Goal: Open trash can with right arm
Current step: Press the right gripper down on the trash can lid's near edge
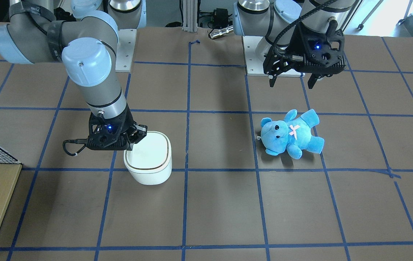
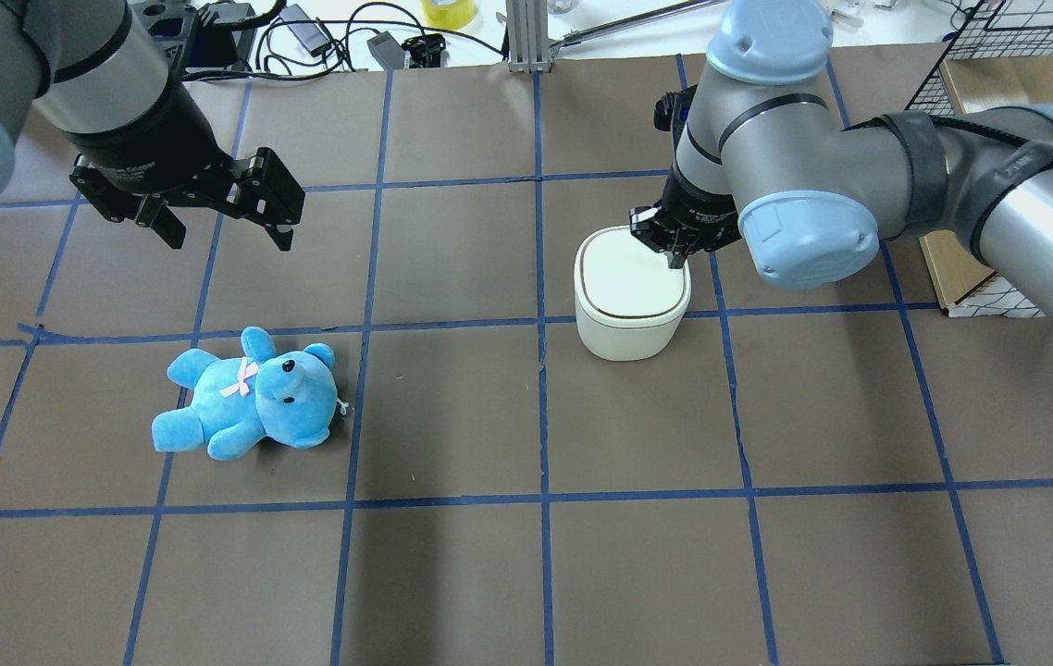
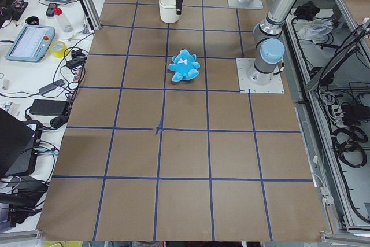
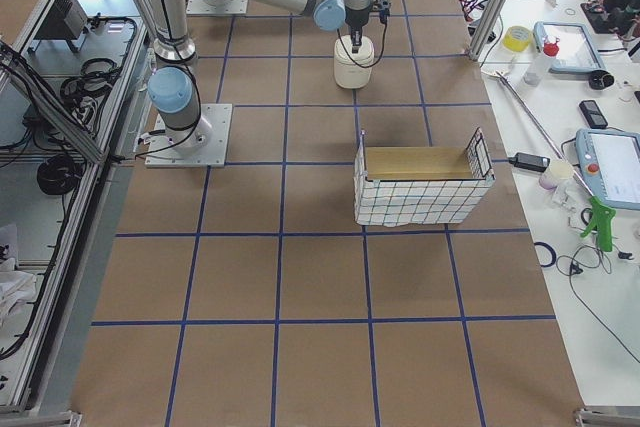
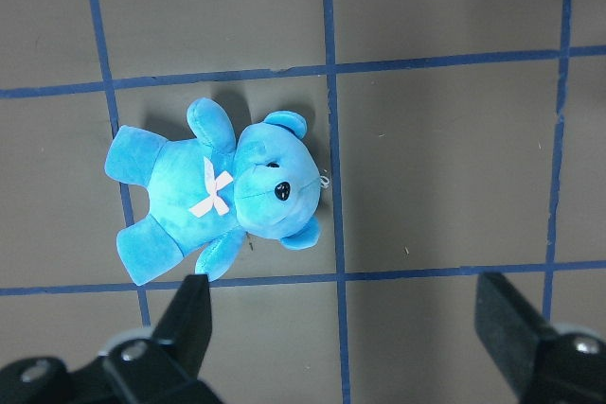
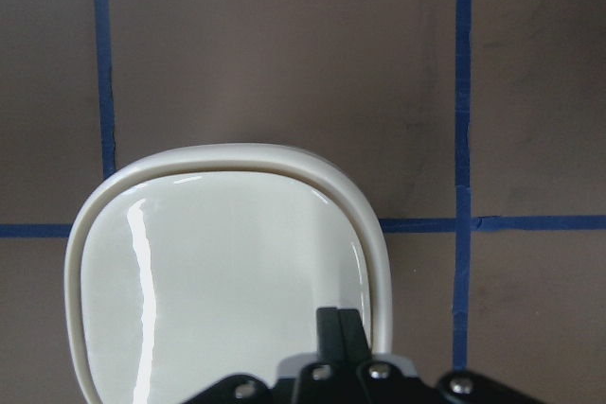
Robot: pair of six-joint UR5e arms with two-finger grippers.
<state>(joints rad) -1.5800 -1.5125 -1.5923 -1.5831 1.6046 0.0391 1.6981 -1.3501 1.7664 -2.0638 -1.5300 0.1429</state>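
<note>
The white trash can [image 1: 149,164] stands on the table with its lid down; it also shows in the overhead view [image 2: 628,310] and the right wrist view [image 6: 208,272]. My right gripper [image 1: 132,145] is shut, empty, and pointing straight down. Its joined fingertips [image 6: 338,324] rest on the lid near the edge on the robot's right. The overhead view shows it [image 2: 675,260] at the lid's far right corner. My left gripper [image 1: 291,81] is open and empty, hovering above the table away from the can. In the left wrist view [image 5: 346,328] its jaws stand wide apart.
A blue teddy bear [image 1: 291,134] lies on its back below the left gripper, also in the left wrist view [image 5: 222,186]. A wire basket with a wooden bottom [image 4: 420,182] stands at the table's edge on the robot's right. Blue tape lines grid the brown table.
</note>
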